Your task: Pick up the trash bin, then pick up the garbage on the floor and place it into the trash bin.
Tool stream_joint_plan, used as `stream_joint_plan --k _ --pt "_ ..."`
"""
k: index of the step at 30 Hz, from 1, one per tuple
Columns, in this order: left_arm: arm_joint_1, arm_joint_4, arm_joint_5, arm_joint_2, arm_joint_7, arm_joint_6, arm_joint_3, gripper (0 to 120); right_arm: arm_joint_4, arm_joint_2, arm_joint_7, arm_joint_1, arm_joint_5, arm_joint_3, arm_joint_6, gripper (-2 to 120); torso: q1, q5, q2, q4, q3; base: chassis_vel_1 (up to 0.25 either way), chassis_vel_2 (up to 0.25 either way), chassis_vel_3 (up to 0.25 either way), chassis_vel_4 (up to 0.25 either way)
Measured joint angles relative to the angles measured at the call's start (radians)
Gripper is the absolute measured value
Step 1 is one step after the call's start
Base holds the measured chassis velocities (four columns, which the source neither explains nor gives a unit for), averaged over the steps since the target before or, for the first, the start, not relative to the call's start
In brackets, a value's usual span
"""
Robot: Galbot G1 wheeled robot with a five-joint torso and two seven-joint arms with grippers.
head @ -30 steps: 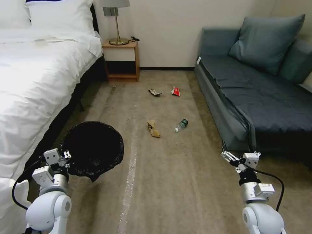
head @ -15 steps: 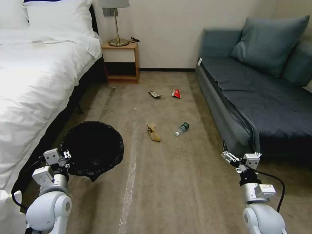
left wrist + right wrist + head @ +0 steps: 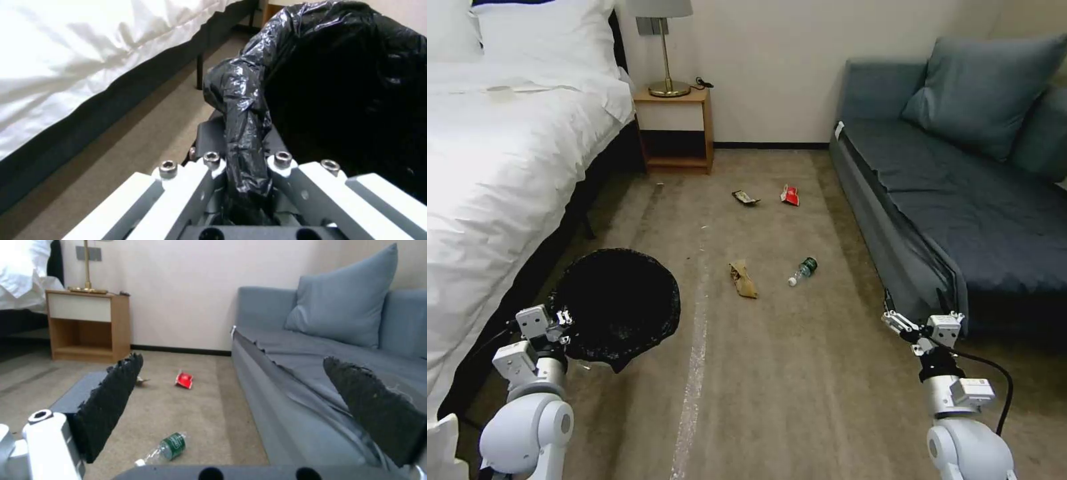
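The trash bin [image 3: 617,303], lined with a crinkly black bag [image 3: 338,83], hangs above the floor [image 3: 800,387] at the lower left. My left gripper [image 3: 558,321] is shut on its bagged rim [image 3: 246,156]. On the carpet ahead lies the garbage: a crumpled brown paper bag [image 3: 743,279], a small clear bottle [image 3: 804,269] with a green label [image 3: 168,448], a red wrapper [image 3: 790,195] [image 3: 183,379] and a dark wrapper [image 3: 745,197]. My right gripper [image 3: 919,325] [image 3: 233,363] is held low at the right, open, with nothing between its fingers [image 3: 109,403].
A white bed [image 3: 500,173] runs along the left. A blue-grey sofa [image 3: 960,200] lines the right, close to my right arm. A wooden nightstand [image 3: 675,127] with a lamp stands against the far wall. A pale streak [image 3: 694,373] runs down the carpet lane.
The whole picture has shifted: the camera has moved forward, so the litter sits slightly lower and nearer. Both arms hold the same pose, the bin still gripped.
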Motion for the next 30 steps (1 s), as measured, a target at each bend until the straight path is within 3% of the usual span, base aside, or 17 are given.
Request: stream_joint_plan --k 30 --pt "-0.011 0.010 0.007 0.003 0.008 -0.005 0.005 4 -0.012 0.002 -0.010 0.008 0.002 0.016 0.004 100 0.000 0.0000 0.000 0.0000 0.000 -0.067 0.064 0.057 -0.066"
